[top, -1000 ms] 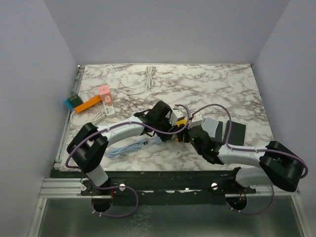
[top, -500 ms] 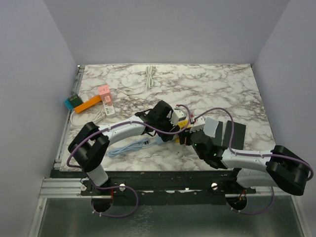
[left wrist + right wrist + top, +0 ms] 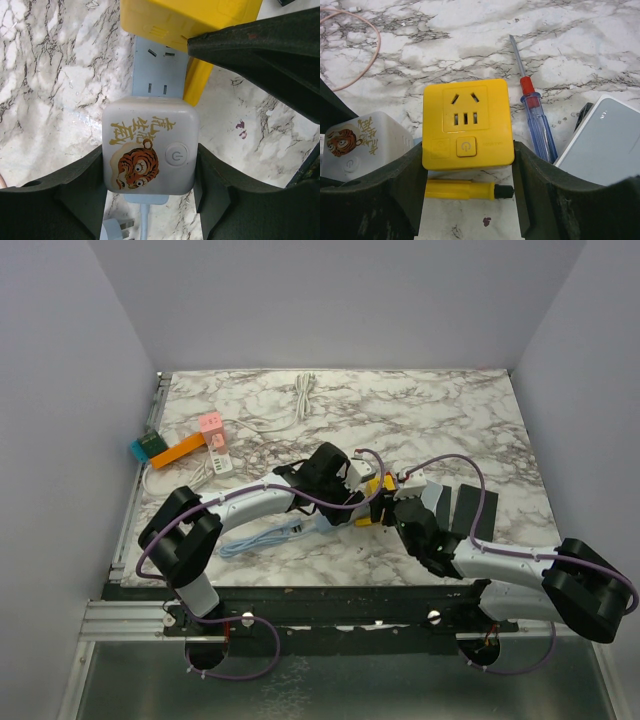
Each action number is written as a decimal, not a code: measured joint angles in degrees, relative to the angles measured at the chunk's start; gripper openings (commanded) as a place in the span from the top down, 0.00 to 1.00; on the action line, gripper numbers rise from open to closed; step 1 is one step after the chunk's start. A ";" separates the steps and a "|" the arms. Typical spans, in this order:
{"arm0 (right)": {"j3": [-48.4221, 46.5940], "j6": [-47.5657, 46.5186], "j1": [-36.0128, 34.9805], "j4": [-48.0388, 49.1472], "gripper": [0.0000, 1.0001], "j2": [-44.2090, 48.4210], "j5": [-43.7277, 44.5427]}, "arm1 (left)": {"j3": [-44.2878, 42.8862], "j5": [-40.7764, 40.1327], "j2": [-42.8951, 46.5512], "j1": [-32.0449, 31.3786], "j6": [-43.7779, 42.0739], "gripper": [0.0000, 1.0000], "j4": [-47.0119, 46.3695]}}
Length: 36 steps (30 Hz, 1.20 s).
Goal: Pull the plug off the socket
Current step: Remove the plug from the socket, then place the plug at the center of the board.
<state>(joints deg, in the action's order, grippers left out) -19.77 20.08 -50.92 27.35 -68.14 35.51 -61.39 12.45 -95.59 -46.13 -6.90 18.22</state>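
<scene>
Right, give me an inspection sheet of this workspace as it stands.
Surface: marble table.
Job's things: yellow adapter and tiger adapter on blue power strip.
Clutter: screwdriver, yellow tool, grey box, coloured blocks.
Grippers: left gripper jaws clamp tiger adapter; right gripper jaws clamp yellow adapter.
Cables: white cable bundled at far edge; pink cable loose.
Surroundings: plain grey walls.

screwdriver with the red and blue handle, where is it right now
In the right wrist view, the screwdriver lies flat on the marble table, just right of the yellow plug and left of a white box.
</scene>
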 measured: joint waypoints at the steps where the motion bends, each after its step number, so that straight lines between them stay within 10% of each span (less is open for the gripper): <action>1: 0.00 0.00 0.00 0.00 0.99 0.00 -0.04 | 0.00 -0.02 0.00 0.00 0.02 1.00 0.00; 17: -5.25 2.23 1.92 -10.91 0.99 4.90 -0.35 | -0.13 -3.52 0.02 -0.13 3.30 1.00 -0.37; 36: -24.74 2.38 28.28 -33.83 0.99 -4.04 -15.41 | 1.29 -7.78 1.31 0.20 8.04 1.00 -2.38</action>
<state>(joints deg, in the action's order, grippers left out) -44.51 22.46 -22.63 -6.48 -72.18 20.10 -60.10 4.67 -94.28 -45.93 1.15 15.84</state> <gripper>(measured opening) 0.628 0.619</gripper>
